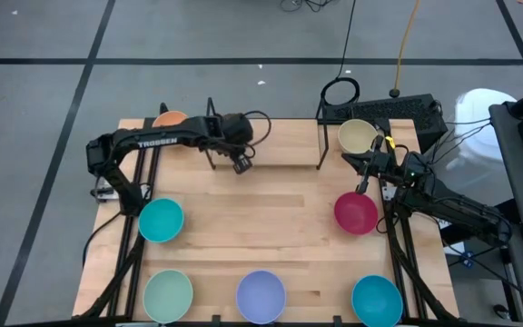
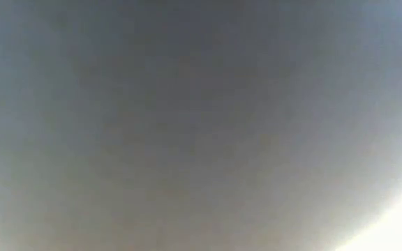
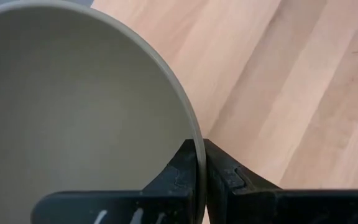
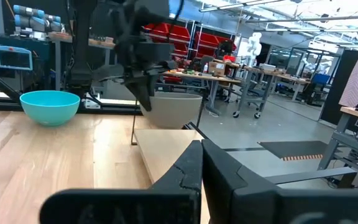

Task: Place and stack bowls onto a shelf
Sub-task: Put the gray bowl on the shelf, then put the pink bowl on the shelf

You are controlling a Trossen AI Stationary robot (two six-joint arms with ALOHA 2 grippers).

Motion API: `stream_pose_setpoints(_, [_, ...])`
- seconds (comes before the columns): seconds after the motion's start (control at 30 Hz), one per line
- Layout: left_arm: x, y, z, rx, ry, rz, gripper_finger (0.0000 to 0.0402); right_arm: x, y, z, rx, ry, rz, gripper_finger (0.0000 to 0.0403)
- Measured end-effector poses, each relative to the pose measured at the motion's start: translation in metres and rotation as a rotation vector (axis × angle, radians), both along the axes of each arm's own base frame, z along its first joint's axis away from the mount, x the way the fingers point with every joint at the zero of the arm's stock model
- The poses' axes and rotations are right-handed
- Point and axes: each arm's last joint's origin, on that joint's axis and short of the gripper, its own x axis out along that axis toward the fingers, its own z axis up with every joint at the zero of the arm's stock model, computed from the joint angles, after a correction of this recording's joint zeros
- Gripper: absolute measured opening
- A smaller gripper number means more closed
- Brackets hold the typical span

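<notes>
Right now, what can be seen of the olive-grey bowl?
The olive-grey bowl is round, plain and smooth, empty inside, with a matte, ceramic-like look. The left hand is shut on its thin rim, one finger inside, one outside. In the right wrist view it hangs above the shelf, upright; whether it touches the board cannot be told.

Around my wooden table (image 1: 280, 218) lies a grey floor (image 1: 44, 100) crossed by dark lines. Beyond the table's far edge I see red bins (image 4: 194, 38) on shelving, cluttered workbenches (image 4: 229, 78) and ceiling strip lights (image 4: 291, 26) of a workshop. A monitor (image 4: 12, 58) glows beside it.
</notes>
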Motion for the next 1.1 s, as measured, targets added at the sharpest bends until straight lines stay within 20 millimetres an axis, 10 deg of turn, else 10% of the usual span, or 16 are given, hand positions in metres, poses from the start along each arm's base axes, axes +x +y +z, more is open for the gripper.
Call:
stream_pose_setpoints(0.47, [0.014, 0.012, -0.037, -0.052, 0.102, -0.039, 0.0014, 0.000, 0.000, 0.000, -0.003, 0.001, -0.002, 0.0000])
stream_pose_setpoints(1.1, [0.017, 0.013, -0.022, -0.052, 0.053, 0.006, 0.0110, 0.000, 0.000, 0.000, -0.007, 0.002, -0.003, 0.0000])
